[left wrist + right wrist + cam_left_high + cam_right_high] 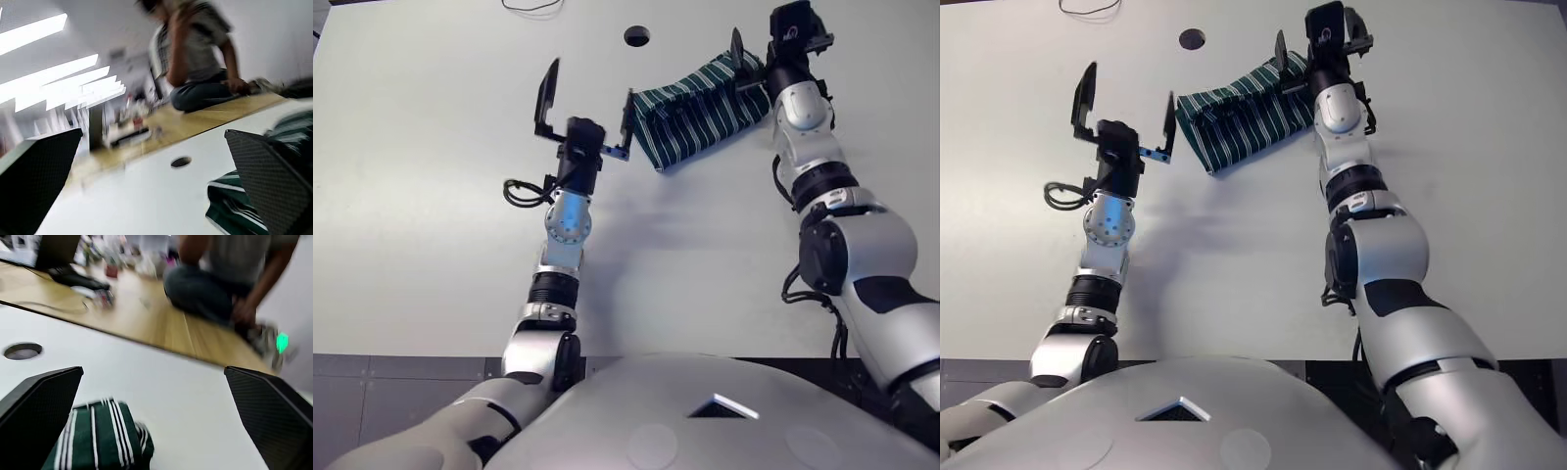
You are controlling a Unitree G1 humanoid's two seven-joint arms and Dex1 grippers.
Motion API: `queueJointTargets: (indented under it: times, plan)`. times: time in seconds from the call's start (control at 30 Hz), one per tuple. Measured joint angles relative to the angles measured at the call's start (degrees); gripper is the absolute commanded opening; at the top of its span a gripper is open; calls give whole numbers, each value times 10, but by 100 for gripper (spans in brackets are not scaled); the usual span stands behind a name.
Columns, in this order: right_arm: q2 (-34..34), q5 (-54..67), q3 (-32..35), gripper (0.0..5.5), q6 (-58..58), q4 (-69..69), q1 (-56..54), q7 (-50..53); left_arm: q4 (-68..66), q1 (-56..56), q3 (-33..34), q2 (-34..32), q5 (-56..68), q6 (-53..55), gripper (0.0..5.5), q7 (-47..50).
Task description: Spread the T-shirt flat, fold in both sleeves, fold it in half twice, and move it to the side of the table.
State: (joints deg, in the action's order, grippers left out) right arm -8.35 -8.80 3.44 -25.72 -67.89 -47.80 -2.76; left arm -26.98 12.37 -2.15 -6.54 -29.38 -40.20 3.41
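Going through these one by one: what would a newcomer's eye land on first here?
A folded green-and-white striped T-shirt lies toward the far right of the white table. The left tool hangs open just beside the shirt's left end, and the right tool is open at its right end.

Dark green, white-striped folded T-shirt (700, 110): soft cloth, matt, creased.
White counter (431, 215): smooth, matt.
Fingers (264, 181) of the left tool (592, 78): black matt plastic, faces finely cross-hatched.
Pale surface behind the counter: wood, slight sheen.
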Motion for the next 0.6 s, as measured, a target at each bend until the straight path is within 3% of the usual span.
queueJointTargets:
  times: [0.13,0.27,0.6]
  plan:
    - [-56,0,0,533,-71,157,91,-12,42,33,-93,-91,-197,35,550,26]
    - [-78,-38,-22,533,-76,295,157,7,21,101,-152,-139,-306,105,550,71]
    - [-82,-58,-38,533,-44,365,201,23,-175,251,-270,-130,-349,143,550,160]
